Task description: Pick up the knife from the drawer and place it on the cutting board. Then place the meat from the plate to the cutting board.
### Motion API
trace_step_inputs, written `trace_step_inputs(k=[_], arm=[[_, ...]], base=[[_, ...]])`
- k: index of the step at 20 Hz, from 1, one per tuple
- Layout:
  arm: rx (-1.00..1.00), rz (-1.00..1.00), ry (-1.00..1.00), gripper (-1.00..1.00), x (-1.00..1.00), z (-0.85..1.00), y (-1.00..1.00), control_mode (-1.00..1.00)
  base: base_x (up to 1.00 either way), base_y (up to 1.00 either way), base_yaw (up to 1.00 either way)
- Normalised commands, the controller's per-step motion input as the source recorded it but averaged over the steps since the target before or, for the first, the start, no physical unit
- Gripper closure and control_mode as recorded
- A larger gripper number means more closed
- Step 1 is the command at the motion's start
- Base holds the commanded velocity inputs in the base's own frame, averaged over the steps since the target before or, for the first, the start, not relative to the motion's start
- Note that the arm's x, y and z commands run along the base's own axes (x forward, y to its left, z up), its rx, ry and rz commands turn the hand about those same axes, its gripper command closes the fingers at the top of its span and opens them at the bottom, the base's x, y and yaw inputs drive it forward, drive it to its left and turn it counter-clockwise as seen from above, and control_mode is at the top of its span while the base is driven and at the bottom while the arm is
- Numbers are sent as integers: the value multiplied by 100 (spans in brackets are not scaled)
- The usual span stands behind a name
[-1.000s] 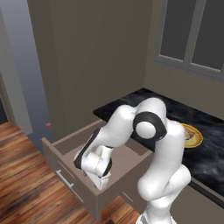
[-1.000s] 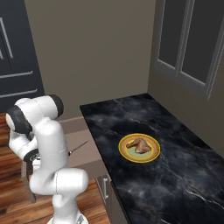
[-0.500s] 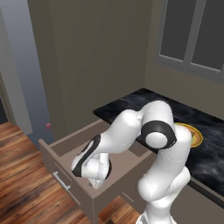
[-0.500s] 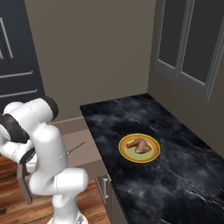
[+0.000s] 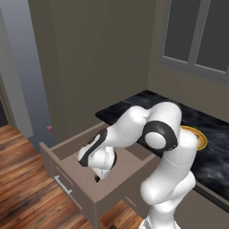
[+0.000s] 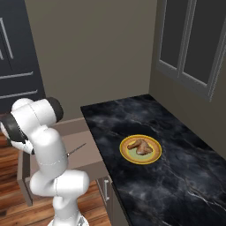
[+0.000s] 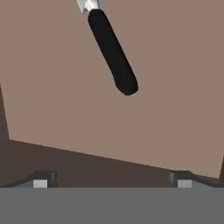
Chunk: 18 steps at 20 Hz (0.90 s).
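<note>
The drawer (image 5: 67, 172) stands pulled out below the end of the dark marble counter (image 6: 176, 163), and the arm bends down into it; the gripper (image 7: 111, 181) hangs inside the drawer with its jaws spread wide apart, nothing between them; the knife (image 7: 111, 50) lies flat on the drawer floor, black handle pointing toward the gripper, well apart from both fingertips (image 7: 41, 181); in the right base view the knife's blade (image 6: 76, 149) shows in the drawer beside the arm; the plate (image 6: 141, 149) sits on the counter, away from the drawer, with the meat (image 6: 140, 145) on it.
</note>
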Motion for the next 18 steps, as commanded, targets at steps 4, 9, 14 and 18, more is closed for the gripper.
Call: trace_step_inputs(k=[4,9,14,18], arm=[[0,17,-1,-100,40,0,-20,-100],[0,18,0,-100,16,-6,-13,-100],[-3,14,0,-100,1,-10,-16,-100],[-3,11,0,-100,0,-5,-22,-100]], base=[[0,0,0],[0,0,0],[0,0,0],[0,0,0]])
